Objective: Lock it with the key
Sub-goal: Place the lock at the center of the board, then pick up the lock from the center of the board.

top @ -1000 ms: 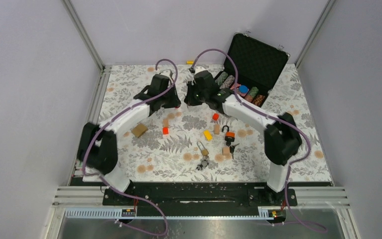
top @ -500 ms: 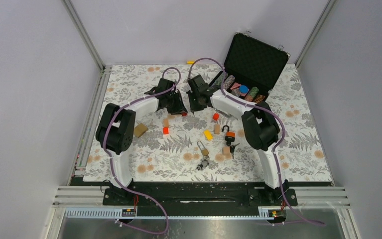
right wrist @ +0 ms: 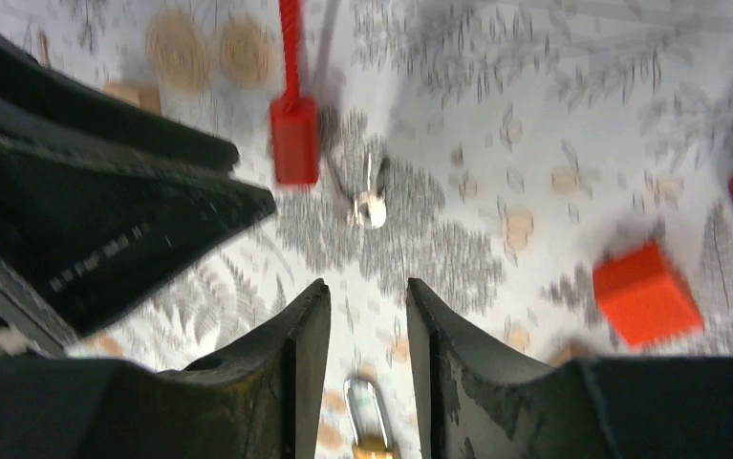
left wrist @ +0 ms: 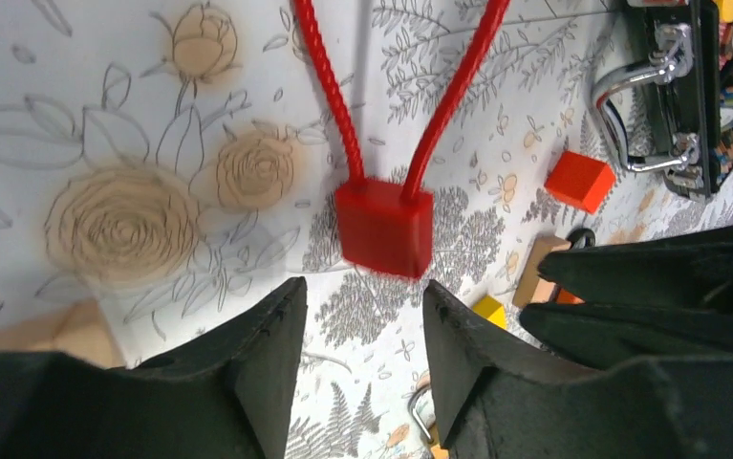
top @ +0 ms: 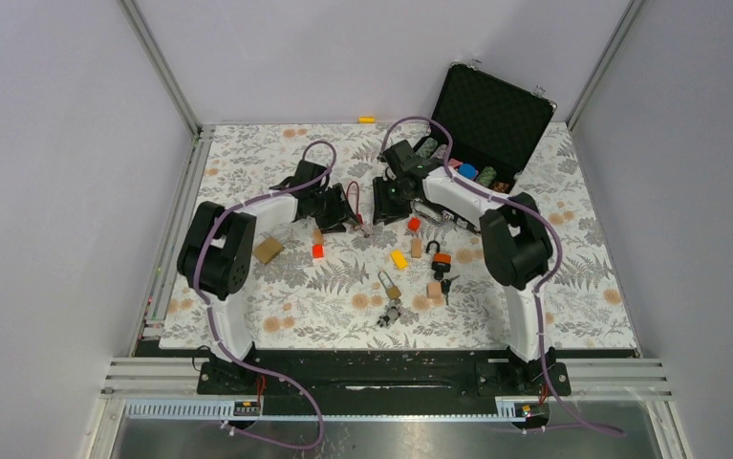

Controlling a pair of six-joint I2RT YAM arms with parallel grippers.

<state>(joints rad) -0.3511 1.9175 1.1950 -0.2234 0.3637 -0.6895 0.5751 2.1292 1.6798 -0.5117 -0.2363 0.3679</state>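
A red cable lock [left wrist: 384, 228] lies on the floral table, its red cable looping away from its body; it also shows in the top view [top: 354, 203] and the right wrist view [right wrist: 294, 140]. A small silver key [right wrist: 370, 198] lies just right of the lock body. My left gripper [left wrist: 364, 298] is open and empty, low over the table just short of the lock body. My right gripper [right wrist: 367, 293] is open and empty, facing the lock and key from the other side. The two grippers [top: 341, 208] [top: 387, 203] stand close together.
A brass padlock [top: 388, 285] with keys [top: 390, 313] and an orange padlock [top: 440, 260] lie nearer the front. Red cubes [top: 414, 224] [top: 316, 251], a yellow block [top: 398, 258] and wooden blocks [top: 268, 250] are scattered about. An open black case [top: 488, 120] stands back right.
Both arms have folded back and come down toward the red cable lock, the two grippers now nearer the table's middle and close on either side of it.
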